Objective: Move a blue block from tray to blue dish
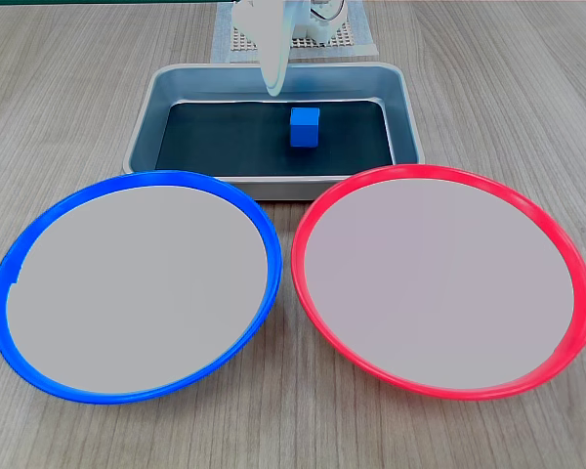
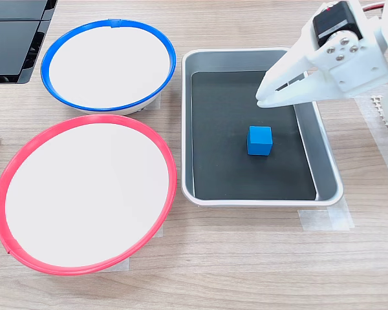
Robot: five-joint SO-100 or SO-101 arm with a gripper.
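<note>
Block: blue block [image 2: 259,140] sits on tray [image 2: 328,164] dark floor, untouched.
Gripper: gripper [image 2: 264,97] hangs above tray, apart from block; fingers open or closed — can't tell.
Dishes: blue dish [image 1: 257,217] & red dish [image 1: 317,209] beside tray.

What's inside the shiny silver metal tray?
One small bright blue cube sits on the black bottom of the rectangular silver tray. The white robot gripper hangs above, hiding a bit of the tray's floor in the second exterior view.
</note>
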